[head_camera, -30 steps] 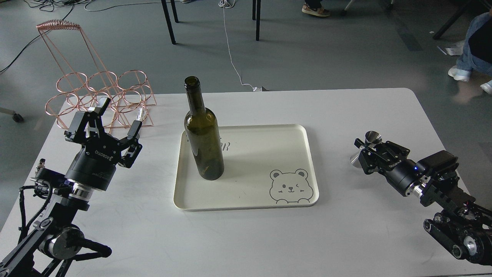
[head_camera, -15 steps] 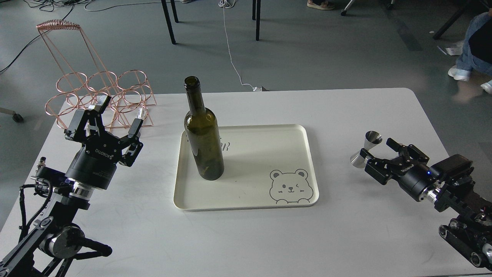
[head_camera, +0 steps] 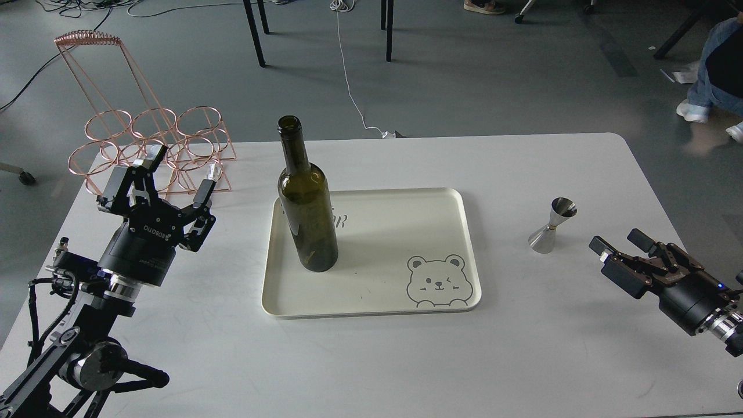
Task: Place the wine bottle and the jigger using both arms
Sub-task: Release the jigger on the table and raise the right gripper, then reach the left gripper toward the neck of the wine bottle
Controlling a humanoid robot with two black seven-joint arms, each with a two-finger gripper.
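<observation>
Starting at your right tool [head_camera: 616,247], you have it spread open and empty, hanging low over the desk [head_camera: 522,348] near the jigger [head_camera: 552,225] but clear of it. The jigger stands upright on the bare desk, between that tool and the tray [head_camera: 371,302], well apart from the tray's right rim. Your left tool [head_camera: 174,174] is also spread wide and holds nothing; it sits left of the tray, just in front of the copper wire rack [head_camera: 145,139], well apart from the wine bottle [head_camera: 306,215]. The bottle stands upright inside the tray near its left rim. The risk, as I judge it, lies with the jigger: it is light and narrow-waisted, so any sideways brush from your right tool's fingers would likely tip it and send it rolling. On the left, swinging your tool toward the tray could clip the tall bottle and topple it, and pulling back carelessly could snag the rack's wire loops. Whether the jigger belongs on the desk or in the tray, the task wording does not settle.
</observation>
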